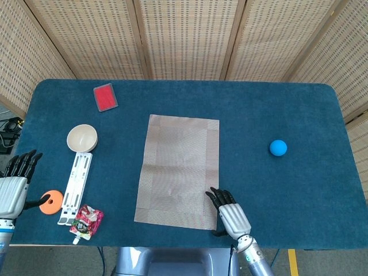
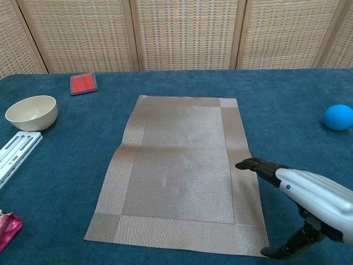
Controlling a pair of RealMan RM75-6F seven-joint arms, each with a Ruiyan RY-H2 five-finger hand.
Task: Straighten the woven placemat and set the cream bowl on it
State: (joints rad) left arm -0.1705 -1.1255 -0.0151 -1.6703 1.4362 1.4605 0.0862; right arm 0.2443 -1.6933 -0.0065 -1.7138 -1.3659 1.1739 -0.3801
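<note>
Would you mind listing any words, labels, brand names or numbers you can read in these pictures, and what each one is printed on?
No text can be read in either view.
Snack pouch: its red and white print may include lettering, but it is too small and blurred to read.
Red pad, cream bowl, white slotted strip, woven placemat and blue ball: no markings visible.

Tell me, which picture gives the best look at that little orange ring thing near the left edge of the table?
The head view. There the orange ring lies in full sight on the blue table, beside the left hand. The chest view does not reach that far left, so it shows nothing of the ring.
</note>
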